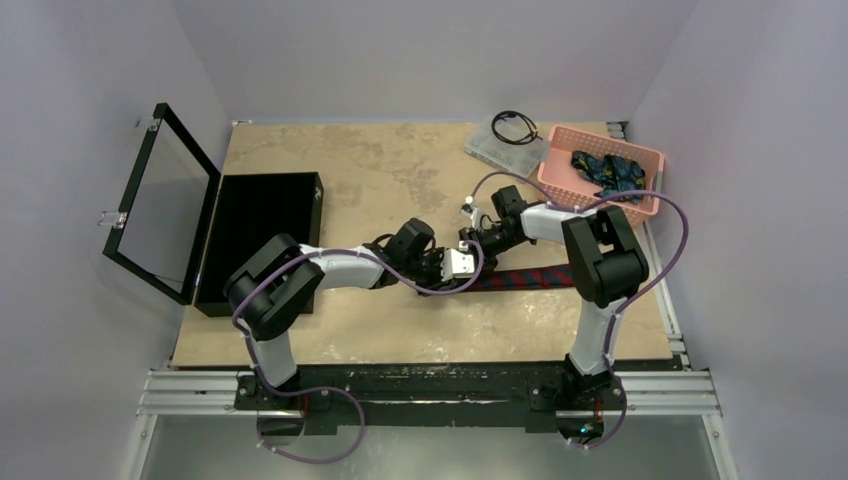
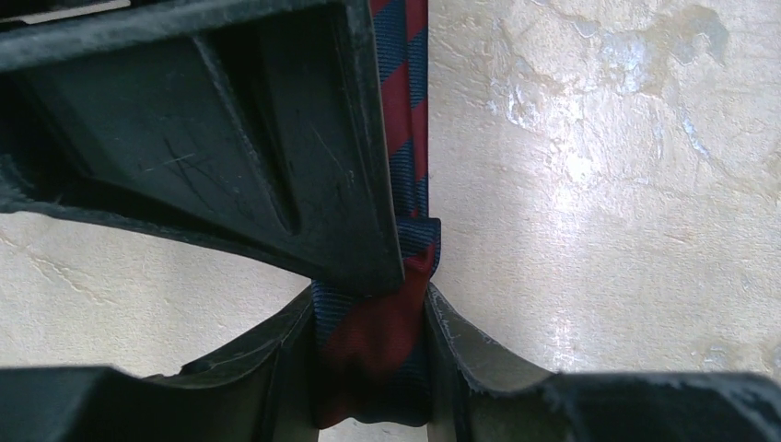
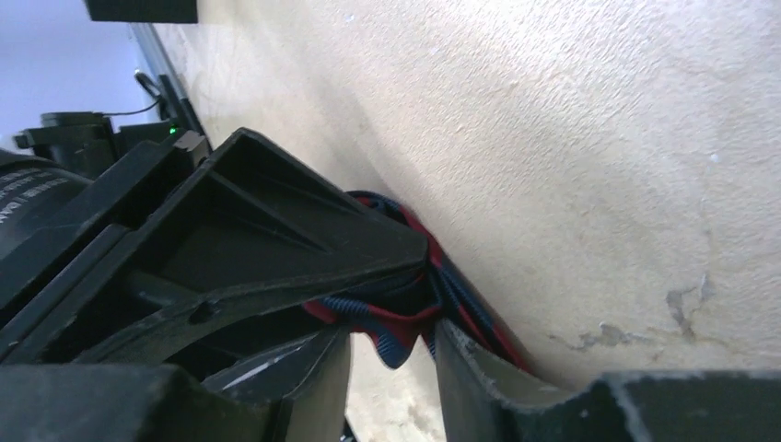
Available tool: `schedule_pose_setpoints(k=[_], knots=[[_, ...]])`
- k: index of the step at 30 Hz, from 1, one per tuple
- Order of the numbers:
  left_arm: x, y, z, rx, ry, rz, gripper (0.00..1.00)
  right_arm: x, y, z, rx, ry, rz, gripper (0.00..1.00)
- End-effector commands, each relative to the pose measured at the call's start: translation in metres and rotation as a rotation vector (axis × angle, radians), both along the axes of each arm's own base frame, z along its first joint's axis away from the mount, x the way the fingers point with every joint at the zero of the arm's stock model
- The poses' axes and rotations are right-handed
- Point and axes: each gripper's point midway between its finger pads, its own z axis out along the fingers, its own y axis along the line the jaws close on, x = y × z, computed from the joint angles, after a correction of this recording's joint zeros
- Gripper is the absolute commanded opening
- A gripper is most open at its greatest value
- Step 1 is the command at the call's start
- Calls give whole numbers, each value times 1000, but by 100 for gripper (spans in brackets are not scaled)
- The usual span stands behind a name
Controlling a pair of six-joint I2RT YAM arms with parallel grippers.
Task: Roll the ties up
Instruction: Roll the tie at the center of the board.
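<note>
**Tie rolling: barely started, one of them in hand**

Both arms are huddled over the middle of the desk [image 1: 380, 170], working on one end of the maroon and navy striped tie [image 1: 530, 277]. From above, most of that tie lies flat in a straight strip running off to the right, so I'd say the roll is only a turn or two in.

The left gripper [image 2: 370, 304] is closed in on the tie. The cloth fills the gap between its fingers, so it looks like a real hold on the folded end. The right gripper [image 3: 391, 336] has its fingers partway apart with the bunched-up end sitting between them. Honestly I can't tell if it's pinching or just straddling it.

The other ties [image 1: 605, 172], the dark blue and teal ones, are heaped in the pink basket [image 1: 558, 165] at the far right, unrolled. An open black box [image 1: 262, 240] sits on the left, with nothing I can make out in it.

So: one roll just begun, the rest to do.
</note>
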Motion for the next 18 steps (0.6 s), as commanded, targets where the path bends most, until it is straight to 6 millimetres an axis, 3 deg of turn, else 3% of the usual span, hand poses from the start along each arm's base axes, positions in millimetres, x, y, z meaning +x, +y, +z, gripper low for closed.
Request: schedule_pose_setpoints(k=[1,4,8,13,15,17,18], knots=[[-8,17,-16,81,41,41,30,7,9,29,97,-45,-28,43],[-6,17,-18,82,47,52,30,0,10,30,121,-24,-31,43],[-6,16,-17,79,50,55,30,0,10,22,117,-4,-25,35],[-6,16,-19,68,74,64,30,4,7,11,76,-6,-11,14],[-7,15,-18,59,79,57,31,9,4,5,33,-30,-18,0],[-5,15,-15,45,82,60,38,14,-2,-3,-29,-51,-24,0],[-5,15,-13,29,93,68,47,16,-5,-6,-54,-55,-26,0]])
